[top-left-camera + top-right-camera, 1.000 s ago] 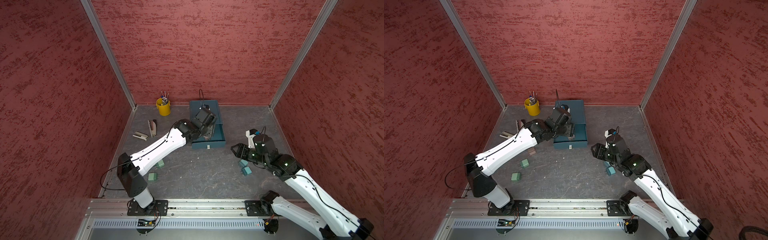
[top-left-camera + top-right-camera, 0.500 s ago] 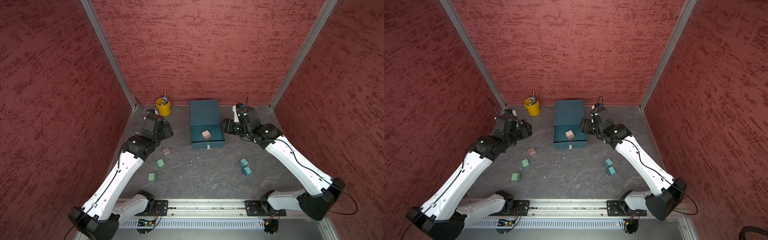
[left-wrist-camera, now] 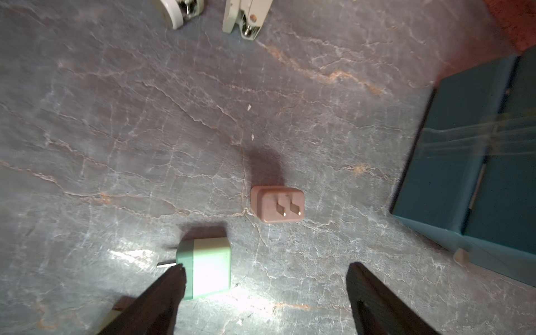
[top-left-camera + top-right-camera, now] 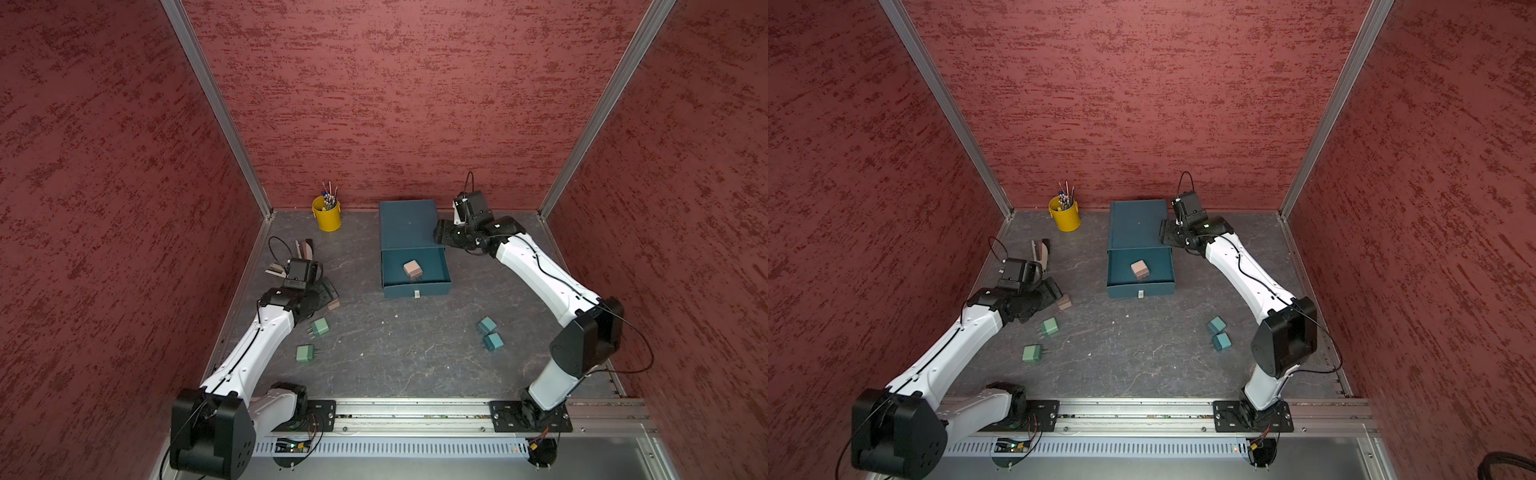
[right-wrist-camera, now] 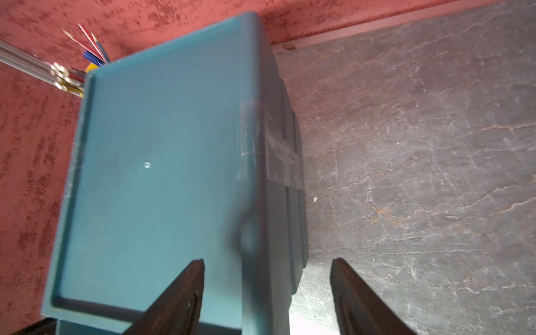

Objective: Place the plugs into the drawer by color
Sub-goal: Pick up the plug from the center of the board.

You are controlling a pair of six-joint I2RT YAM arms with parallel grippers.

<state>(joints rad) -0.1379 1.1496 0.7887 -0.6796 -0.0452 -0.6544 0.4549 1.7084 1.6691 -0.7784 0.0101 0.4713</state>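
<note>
Fingers (image 3: 162, 298) of left gripper (image 3: 264, 268) spread wide, nothing between them; just ahead on grey table (image 3: 145, 116), brownish-pink plug (image 3: 277, 204), prongs turned toward the wrist camera; beside one fingertip, green plug (image 3: 208, 266) on its side; second green plug (image 4: 305, 353) nearer the rail, apart from both; fingers (image 5: 179, 295) of right gripper (image 5: 266, 261) likewise parted and empty, one over the top of drawer unit (image 5: 162, 174), one over bare table past its side edge; contact with the unit not discernible; drawer (image 4: 415, 289) pulled out toward the rail; inside it, alone, second brownish-pink plug (image 4: 412, 269); teal plugs (image 4: 494, 341), a pair just beside each other on the table in both top views, well clear of right gripper; yellow pen cup (image 4: 327, 216) by the back wall.
</note>
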